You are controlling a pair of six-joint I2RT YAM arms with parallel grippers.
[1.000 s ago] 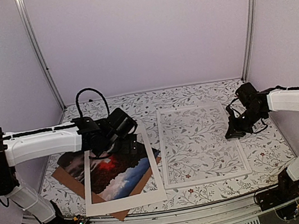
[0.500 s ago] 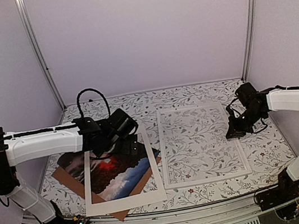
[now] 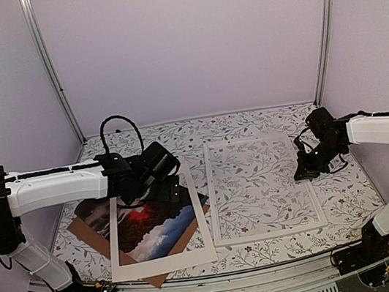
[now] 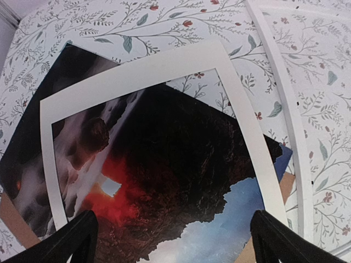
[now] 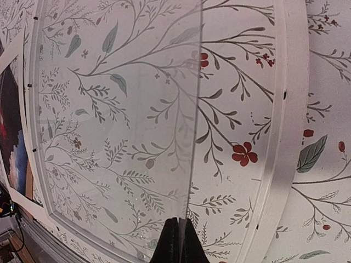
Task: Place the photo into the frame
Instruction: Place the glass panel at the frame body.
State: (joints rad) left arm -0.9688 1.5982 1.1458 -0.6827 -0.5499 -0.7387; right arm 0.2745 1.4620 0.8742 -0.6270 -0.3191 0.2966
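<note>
Photo, the large glossy print of dark clouds with a red-orange glow (image 4: 164,186), is not in yet. It lies flat on the left side of the floral-patterned table (image 3: 250,122), on top of a plain brown backing board (image 3: 91,240) and under a wide flat white mat (image 4: 137,76) whose window shows most of the print. All three sit skewed to each other, corners poking out. Large white-rimmed picture frame with clear pane (image 3: 210,195) lies flat to the right, just beside the mat's edge, and only the table pattern shows through it, so we read it as empty. Left gripper (image 4: 175,241) hovers over the mat's window, jaws spread wide, nothing between them, no contact we can see. Right gripper (image 5: 178,241) is at the frame's right rim, jaws closed tight. In its wrist view a thin clear edge runs up from the tips across the frame. It looks like the pane's edge, but we can't tell if it's pinched or lifted. Our read on progress: early, none of the insertion done. Left to do: get the mat off the print, pick the print off the board, carry it right, square it to the rim, lay it in. It's a glossy flat sheet, so we reckon getting a finger under an edge is the hard part.
</note>
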